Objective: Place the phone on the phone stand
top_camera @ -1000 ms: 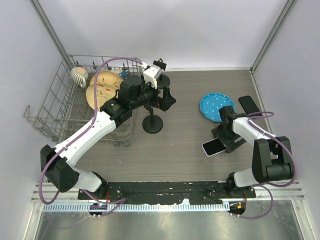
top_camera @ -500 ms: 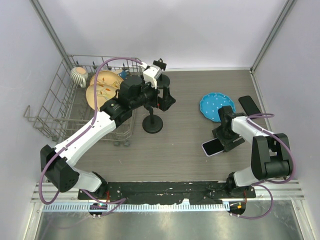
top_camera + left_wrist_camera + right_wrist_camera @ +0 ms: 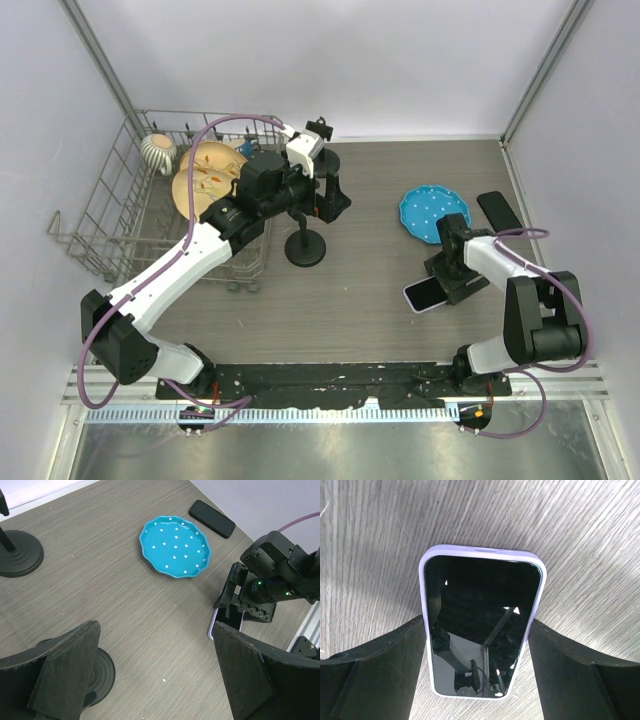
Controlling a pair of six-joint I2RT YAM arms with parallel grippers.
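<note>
Right wrist: my right tool (image 3: 479, 621) has narrowed around the phone (image 3: 482, 630), flat on the counter (image 3: 370, 530), pads (image 3: 380, 670) at both long edges. Pickup is starting; gripped yet, I cannot tell. My left tool (image 3: 157, 675) hangs open.

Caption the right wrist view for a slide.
Right gripper straddles the lavender-cased phone lying screen-up on the wood-grain table.

On table (image 3: 370, 300): phone (image 3: 425, 295) front R, plate (image 3: 432, 213) just behind, phone stand (image 3: 305, 245) ctr-L (dish rack (image 3: 110, 230) far L)
</note>
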